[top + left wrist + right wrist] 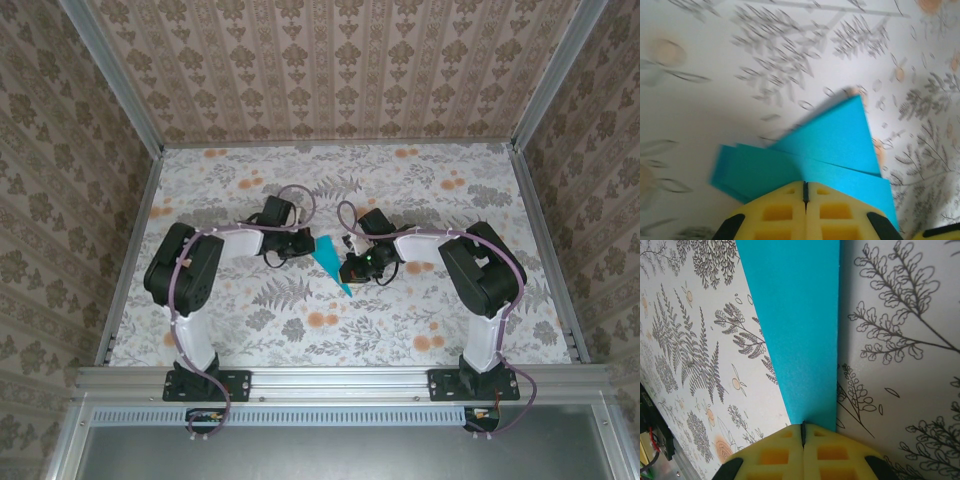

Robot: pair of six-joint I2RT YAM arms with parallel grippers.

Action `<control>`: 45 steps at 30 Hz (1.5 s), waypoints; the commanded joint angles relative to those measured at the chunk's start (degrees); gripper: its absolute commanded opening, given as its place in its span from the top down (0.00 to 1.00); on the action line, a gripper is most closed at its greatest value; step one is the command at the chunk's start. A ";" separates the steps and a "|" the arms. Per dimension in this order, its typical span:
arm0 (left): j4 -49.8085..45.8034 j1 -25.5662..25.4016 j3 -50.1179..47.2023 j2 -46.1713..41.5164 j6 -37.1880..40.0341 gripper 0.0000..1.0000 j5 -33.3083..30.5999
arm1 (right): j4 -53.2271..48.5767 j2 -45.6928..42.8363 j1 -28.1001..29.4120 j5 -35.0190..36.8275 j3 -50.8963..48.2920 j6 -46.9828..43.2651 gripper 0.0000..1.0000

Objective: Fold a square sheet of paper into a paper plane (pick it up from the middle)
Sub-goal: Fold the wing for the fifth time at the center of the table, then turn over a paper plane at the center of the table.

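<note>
The teal-blue sheet of paper (327,256) lies mid-table, folded into a narrow pointed wedge with its tip toward the near edge. My left gripper (307,245) is at its wide far end. In the left wrist view the yellow fingertips (785,212) are shut together and rest over the layered, creased paper (830,145), which spreads out on both sides of them. My right gripper (351,266) is at the paper's right edge. It is also shut, its tips (803,432) meeting the end of the teal strip (800,330). Whether either pinches a layer is not clear.
The floral tablecloth (250,320) is bare around the paper. Patterned walls with metal frame rails (130,250) enclose the table on three sides. Both arm bases (205,380) stand on the near rail.
</note>
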 commanded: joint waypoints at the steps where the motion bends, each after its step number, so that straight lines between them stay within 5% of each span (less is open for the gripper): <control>1: -1.82 4.16 1.77 2.84 3.38 1.00 -2.00 | -9.34 4.13 -0.31 7.30 -4.10 -1.57 0.99; 10: -4.69 8.63 5.92 4.43 5.27 0.98 -2.29 | -7.34 1.87 -0.32 4.61 -3.12 -0.05 0.97; 16: -8.56 9.93 6.57 -1.20 5.35 0.81 -5.11 | -4.42 -3.68 -0.23 -0.11 0.04 2.06 0.92; 20: -11.58 8.70 6.23 -5.72 4.35 0.68 -6.12 | -4.42 -8.92 -0.29 2.08 2.01 2.90 0.80; 27: -21.88 1.62 6.70 -11.76 -0.63 0.43 -14.47 | -2.77 -18.99 -4.43 10.58 -2.06 3.88 0.43; 36: -32.00 -16.77 13.31 -8.75 -6.11 0.14 -31.61 | 0.74 -20.93 -10.76 14.56 -7.62 3.14 0.21; 45: -42.66 -22.96 25.69 2.61 -14.01 0.04 -38.50 | 2.57 -21.44 -14.59 17.25 -10.68 6.53 0.03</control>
